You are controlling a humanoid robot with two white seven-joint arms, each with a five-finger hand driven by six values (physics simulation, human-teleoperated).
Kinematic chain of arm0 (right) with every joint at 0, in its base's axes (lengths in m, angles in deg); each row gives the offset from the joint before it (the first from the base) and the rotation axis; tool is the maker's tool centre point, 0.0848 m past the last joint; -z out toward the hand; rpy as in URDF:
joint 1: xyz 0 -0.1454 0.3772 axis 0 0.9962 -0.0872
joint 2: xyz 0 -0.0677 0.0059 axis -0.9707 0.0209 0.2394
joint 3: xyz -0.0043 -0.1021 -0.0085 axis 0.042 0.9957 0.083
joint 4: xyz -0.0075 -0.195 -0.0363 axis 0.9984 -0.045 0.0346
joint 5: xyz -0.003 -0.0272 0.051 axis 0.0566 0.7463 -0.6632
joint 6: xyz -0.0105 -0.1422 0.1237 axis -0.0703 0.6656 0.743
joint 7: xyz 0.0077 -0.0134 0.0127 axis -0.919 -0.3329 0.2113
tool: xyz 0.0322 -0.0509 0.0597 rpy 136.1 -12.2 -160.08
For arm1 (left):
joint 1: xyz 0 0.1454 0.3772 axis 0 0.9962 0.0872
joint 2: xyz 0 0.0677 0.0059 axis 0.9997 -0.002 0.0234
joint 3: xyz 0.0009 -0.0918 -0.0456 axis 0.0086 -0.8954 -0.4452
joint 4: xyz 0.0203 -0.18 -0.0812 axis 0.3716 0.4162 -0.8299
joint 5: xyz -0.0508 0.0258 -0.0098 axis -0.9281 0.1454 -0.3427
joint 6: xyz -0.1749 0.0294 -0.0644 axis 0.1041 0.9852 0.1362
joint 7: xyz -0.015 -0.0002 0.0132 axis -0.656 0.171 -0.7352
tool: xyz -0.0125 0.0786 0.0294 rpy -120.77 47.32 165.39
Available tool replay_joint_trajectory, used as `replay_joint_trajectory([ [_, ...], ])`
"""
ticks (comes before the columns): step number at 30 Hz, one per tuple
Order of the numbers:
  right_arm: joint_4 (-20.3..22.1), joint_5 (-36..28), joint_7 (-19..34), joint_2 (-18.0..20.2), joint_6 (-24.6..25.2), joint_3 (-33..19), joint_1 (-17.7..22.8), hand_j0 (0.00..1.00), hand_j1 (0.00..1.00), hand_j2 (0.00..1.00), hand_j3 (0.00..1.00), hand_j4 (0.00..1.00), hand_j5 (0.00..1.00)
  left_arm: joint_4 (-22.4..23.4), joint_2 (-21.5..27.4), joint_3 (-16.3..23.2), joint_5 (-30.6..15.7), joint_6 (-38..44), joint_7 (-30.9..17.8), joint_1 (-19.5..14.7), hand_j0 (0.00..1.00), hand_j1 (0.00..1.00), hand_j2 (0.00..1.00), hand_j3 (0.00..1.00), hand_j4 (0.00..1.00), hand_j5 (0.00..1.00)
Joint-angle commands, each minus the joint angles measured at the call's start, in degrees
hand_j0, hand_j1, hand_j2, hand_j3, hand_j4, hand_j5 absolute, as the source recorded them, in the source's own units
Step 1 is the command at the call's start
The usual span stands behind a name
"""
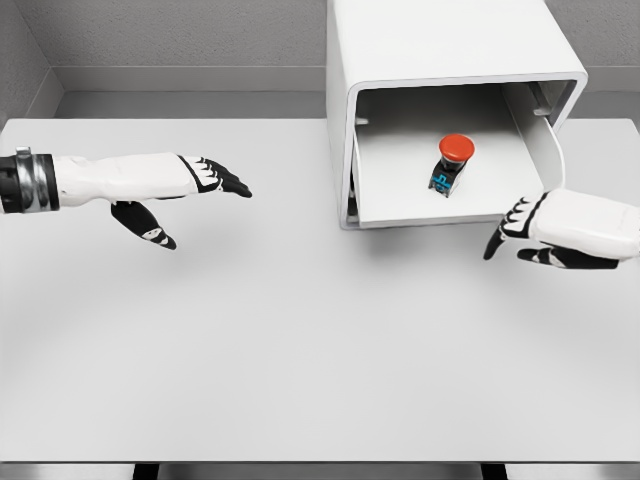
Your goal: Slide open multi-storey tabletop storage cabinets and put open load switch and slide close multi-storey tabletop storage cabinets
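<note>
Right hand (560,232): its dark-tipped fingers (497,240) are extended and loosely spread, pointing left, and grip nothing. They sit just below the front edge of the drawer (400,170), near that edge's right end; whether they touch it cannot be told. The thumb lies beneath the palm. The right arm enters from the right side of the view.

Left hand (185,190): the fingers are straight and close together, pointing right toward the drawer, with the thumb hanging below. They hold nothing. This hand is well apart from the drawer, to its left, above the table (300,350). Its white forearm and metal wrist cuff enter from the left edge.

Load switch (450,165): 1 unit with a red round cap on a dark body showing a small blue mark. It stands upright on the drawer floor, near the drawer's centre and clear of its walls.

Drawer: pulled out toward the camera from the white storage cabinet (440,45), its interior open to view.

Cabinet: stands directly behind the drawer, at the far side of the table, against the grey wall.
</note>
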Motion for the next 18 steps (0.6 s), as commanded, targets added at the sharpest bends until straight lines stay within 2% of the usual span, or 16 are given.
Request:
replay_joint_trajectory([
  [1,-0.1,0.0,0.0,-0.2,0.1,0.7,-0.1,0.59,0.59,0.59,0.59,0.59,0.59,0.0,0.0,0.0,-0.4,0.2,0.0,0.0,1.00,1.00,1.00,1.00,1.00,1.00],
  [11,-0.9,1.3,0.0,-1.9,0.1,5.8,-5.3,0.60,0.60,0.60,0.60,0.60,0.60,0.0,0.0,0.0,-0.4,0.2,0.0,0.1,1.00,1.00,1.00,1.00,1.00,1.00],
  [13,-2.3,2.2,0.0,-3.0,0.1,8.4,-7.9,0.60,0.60,0.60,0.60,0.60,0.60,0.0,0.0,0.0,-0.4,0.2,0.0,0.1,1.00,1.00,1.00,1.00,1.00,1.00],
  [18,-4.6,2.3,0.0,-3.9,0.1,10.2,-10.0,0.60,0.60,0.60,0.60,0.60,0.60,0.0,0.0,0.0,-0.5,0.2,0.0,0.1,1.00,1.00,1.00,1.00,1.00,1.00],
])
